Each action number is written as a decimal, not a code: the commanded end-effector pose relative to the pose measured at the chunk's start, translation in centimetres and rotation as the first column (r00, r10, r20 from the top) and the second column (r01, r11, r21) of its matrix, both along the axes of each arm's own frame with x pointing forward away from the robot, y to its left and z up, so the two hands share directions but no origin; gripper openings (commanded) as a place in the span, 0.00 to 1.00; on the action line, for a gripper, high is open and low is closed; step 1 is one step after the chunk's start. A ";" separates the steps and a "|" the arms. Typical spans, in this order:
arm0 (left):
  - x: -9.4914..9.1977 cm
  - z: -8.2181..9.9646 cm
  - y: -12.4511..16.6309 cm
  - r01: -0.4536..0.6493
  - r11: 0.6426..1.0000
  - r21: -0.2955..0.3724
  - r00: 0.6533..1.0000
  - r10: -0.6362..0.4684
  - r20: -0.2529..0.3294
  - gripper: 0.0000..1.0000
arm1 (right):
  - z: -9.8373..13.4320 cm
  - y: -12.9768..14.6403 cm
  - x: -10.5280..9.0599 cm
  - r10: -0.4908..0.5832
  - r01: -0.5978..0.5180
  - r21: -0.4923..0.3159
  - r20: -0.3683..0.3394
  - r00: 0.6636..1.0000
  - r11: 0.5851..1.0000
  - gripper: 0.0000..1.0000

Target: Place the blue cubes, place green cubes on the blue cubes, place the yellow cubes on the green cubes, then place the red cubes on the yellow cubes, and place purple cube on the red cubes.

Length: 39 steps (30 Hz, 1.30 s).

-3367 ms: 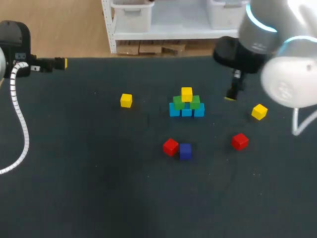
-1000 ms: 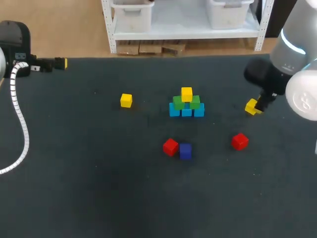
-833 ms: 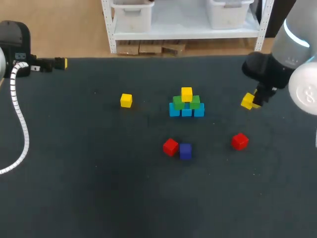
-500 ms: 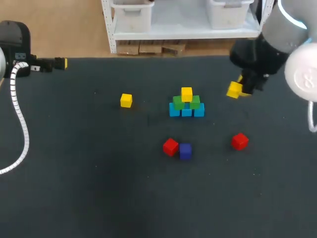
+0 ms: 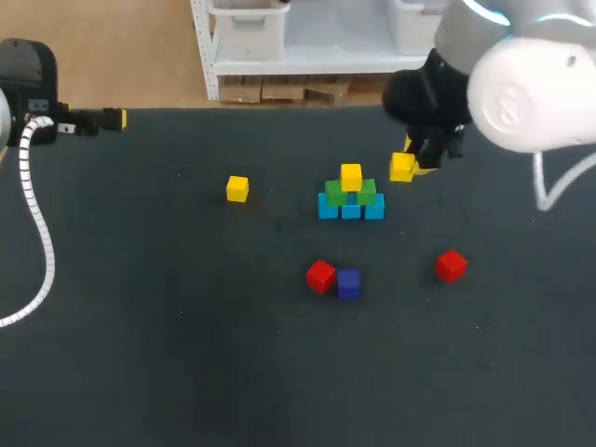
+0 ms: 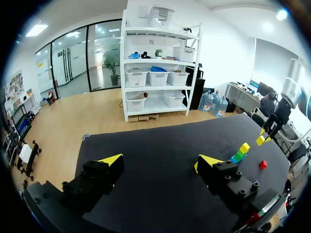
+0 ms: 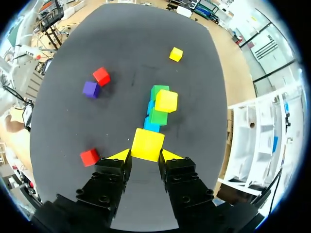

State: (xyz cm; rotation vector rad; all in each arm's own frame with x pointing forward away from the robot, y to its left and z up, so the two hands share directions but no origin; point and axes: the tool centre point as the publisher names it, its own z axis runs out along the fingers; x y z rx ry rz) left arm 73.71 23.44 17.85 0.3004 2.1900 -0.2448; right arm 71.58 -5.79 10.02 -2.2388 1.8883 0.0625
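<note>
The right gripper (image 7: 146, 156) is clamped on a bright yellow cube (image 7: 147, 143), held aloft just beside the stack (image 5: 351, 197) of three blue, two green and one yellow. The left gripper (image 6: 158, 164) stands wide open, empty.

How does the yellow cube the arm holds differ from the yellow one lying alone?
The held yellow cube is clamped in the right end effector; the lone yellow cube lies on the table, untouched. The held cube is close by the stack; the lone one sits well apart from it. Both look alike in colour and size.
</note>
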 end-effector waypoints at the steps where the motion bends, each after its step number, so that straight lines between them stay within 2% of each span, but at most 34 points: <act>1: 0.1 0.0 0.4 0.024 1.000 -0.015 1.000 -0.024 -0.002 1.00 | -0.8 0.9 1.1 0.014 -0.014 -0.010 -0.067 0.998 1.000 0.00; 15: 0.1 0.0 0.4 0.024 1.000 -0.015 1.000 -0.024 -0.002 1.00 | -2.2 2.5 1.5 0.057 -0.061 -0.037 -0.102 0.993 0.997 0.00; 39: 0.1 0.0 0.4 0.024 1.000 -0.015 1.000 -0.024 -0.002 1.00 | -3.7 3.4 2.1 0.071 -0.079 -0.055 -0.131 0.989 0.995 0.00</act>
